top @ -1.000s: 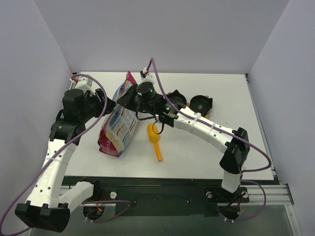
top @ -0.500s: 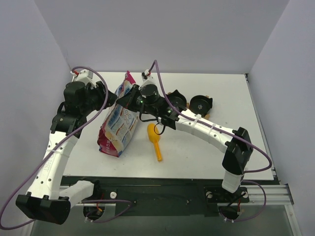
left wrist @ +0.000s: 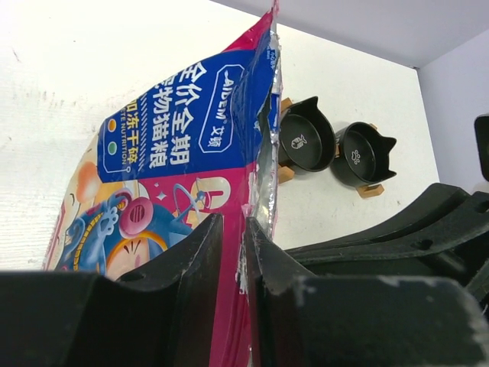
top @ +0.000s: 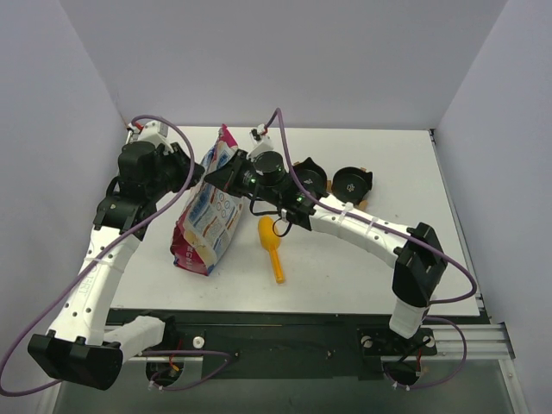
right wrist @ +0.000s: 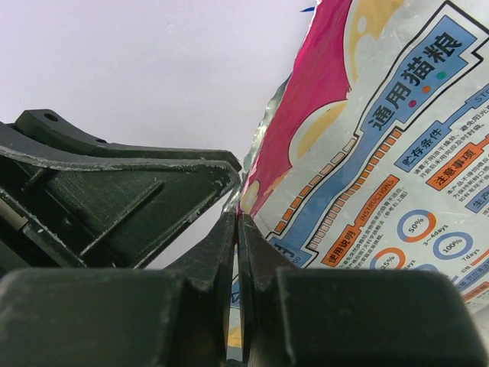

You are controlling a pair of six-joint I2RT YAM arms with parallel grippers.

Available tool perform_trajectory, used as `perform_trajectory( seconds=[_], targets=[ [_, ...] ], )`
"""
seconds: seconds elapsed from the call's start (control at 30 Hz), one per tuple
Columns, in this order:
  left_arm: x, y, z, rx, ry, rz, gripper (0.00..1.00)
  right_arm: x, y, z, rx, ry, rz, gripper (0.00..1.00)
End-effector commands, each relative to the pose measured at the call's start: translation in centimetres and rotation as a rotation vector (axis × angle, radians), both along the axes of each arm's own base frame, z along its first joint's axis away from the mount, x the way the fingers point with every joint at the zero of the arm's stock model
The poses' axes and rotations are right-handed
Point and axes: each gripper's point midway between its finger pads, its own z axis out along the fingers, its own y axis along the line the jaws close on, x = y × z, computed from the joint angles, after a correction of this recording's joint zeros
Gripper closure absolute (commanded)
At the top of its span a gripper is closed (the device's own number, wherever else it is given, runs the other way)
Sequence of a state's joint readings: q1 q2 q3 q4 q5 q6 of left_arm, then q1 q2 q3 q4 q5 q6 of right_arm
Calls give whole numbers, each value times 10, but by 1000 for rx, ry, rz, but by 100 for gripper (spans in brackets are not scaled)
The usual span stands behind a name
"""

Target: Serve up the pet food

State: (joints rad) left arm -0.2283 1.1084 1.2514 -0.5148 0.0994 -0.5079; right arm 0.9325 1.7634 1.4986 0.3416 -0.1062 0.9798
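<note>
Top external view: pet food bag [top: 207, 216] stands on the worktop [top: 362, 267], left claw [left wrist: 233, 264] still part open around its top edge and right claw [right wrist: 235, 256] pinching it

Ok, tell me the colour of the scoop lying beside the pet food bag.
Yellow-orange scoop, clearest in the top external view.

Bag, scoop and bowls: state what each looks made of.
Bag: glossy printed plastic film, apparently foil-lined, since silver crinkled edges show at the torn mouth. Scoop: yellow-orange, evenly coloured and smooth, probably moulded plastic. Bowls: black with a soft sheen, ceramic or plastic, on what look like wooden stands.
</note>
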Motion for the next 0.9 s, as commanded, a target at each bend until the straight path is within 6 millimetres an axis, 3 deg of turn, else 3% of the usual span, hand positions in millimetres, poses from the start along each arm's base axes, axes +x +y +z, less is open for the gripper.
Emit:
perform_trajectory(
  seconds=[0.0, 0.3, 0.47, 0.73, 0.87],
  targets=[
    [5, 5, 14, 29, -76, 18, 73, -9, -8, 7, 8, -13, 21, 100],
    [7, 1, 10, 41, -70, -10, 74, -10, -10, 1, -18, -11, 26, 100],
    [7, -4, 21, 41, -93, -41, 50, -13, -10, -1, -20, -19, 32, 100],
    [12, -5, 25, 38, -86, -28, 37, -14, -10, -1, -26, -20, 37, 100],
    [16, -6, 21, 45, -77, -25, 37, -14, -10, -1, -25, -21, 34, 100]
  ],
)
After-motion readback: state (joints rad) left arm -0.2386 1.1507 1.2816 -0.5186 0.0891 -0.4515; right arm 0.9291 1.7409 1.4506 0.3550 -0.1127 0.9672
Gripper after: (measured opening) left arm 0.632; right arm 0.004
